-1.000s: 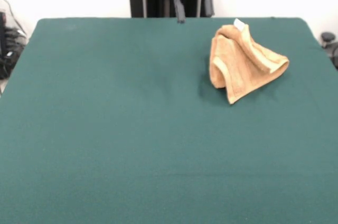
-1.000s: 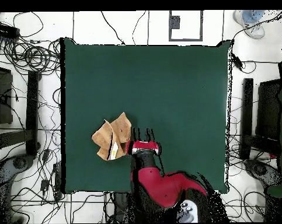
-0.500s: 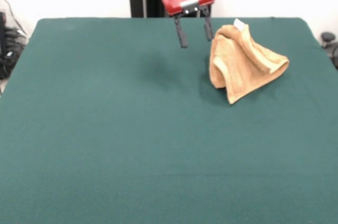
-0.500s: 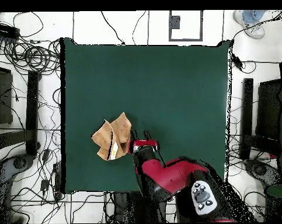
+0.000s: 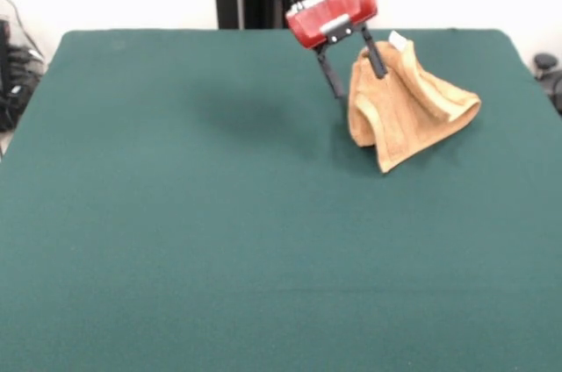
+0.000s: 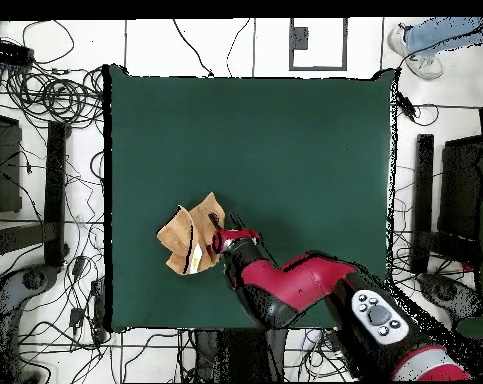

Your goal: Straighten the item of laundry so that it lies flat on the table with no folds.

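The towel (image 5: 406, 104) is sitting crumpled on the counter (image 5: 176, 240) near its far right corner. The hand (image 5: 356, 74), fingers apart, is hanging at the towel's left edge.

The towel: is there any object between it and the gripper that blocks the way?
Nothing visible does. The open gripper is right at the crumpled towel, at its edge near the raised top, and only bare green table surrounds them.
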Motion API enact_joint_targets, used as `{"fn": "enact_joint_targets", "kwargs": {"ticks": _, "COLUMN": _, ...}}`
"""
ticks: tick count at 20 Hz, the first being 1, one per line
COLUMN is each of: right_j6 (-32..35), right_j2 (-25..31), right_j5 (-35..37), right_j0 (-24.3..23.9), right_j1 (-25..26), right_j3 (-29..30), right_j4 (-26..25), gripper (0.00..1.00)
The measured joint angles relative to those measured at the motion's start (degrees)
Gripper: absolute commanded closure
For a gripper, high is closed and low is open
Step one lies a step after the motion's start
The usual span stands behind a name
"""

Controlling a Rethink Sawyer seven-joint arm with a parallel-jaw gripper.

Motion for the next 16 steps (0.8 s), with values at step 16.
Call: {"fn": "enact_joint_targets", "kwargs": {"ticks": 16, "right_j6": 0.0, "right_j2": 19.68, "right_j5": 14.55, "right_j0": -15.59, "right_j1": 13.13, "right_j3": 5.58, "right_j4": 7.3, "gripper": 0.0}}
